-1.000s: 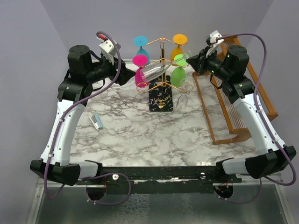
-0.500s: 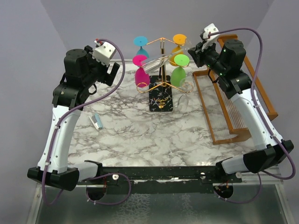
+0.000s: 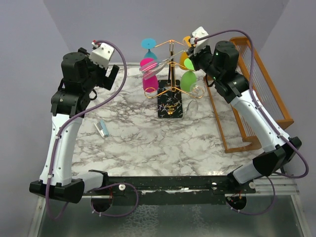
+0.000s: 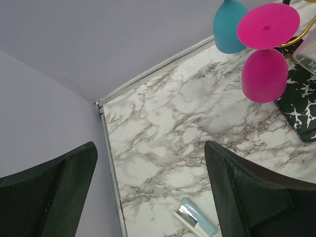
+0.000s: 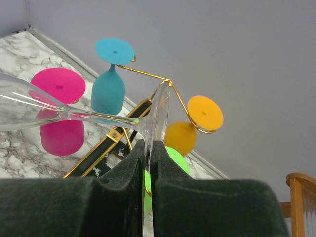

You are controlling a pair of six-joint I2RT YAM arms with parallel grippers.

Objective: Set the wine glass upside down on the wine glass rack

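While the right hand (image 5: 148, 150) clamps the foot of the clear stemmed wine glass (image 5: 24, 106), that glass lies nearly horizontal in the air. Its bowl is beside the pink glass (image 3: 149, 81) hung on the gold wire rack with black speckled base (image 3: 169, 106). The left hand (image 4: 150, 173) hangs open and empty above the marble tabletop (image 4: 163, 128).

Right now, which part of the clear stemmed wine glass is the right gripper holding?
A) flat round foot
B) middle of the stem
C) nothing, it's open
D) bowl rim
A: in the right wrist view the right gripper is shut on the edge of the flat round foot of the clear wine glass, with the stem and bowl sticking out to the left of the picture.
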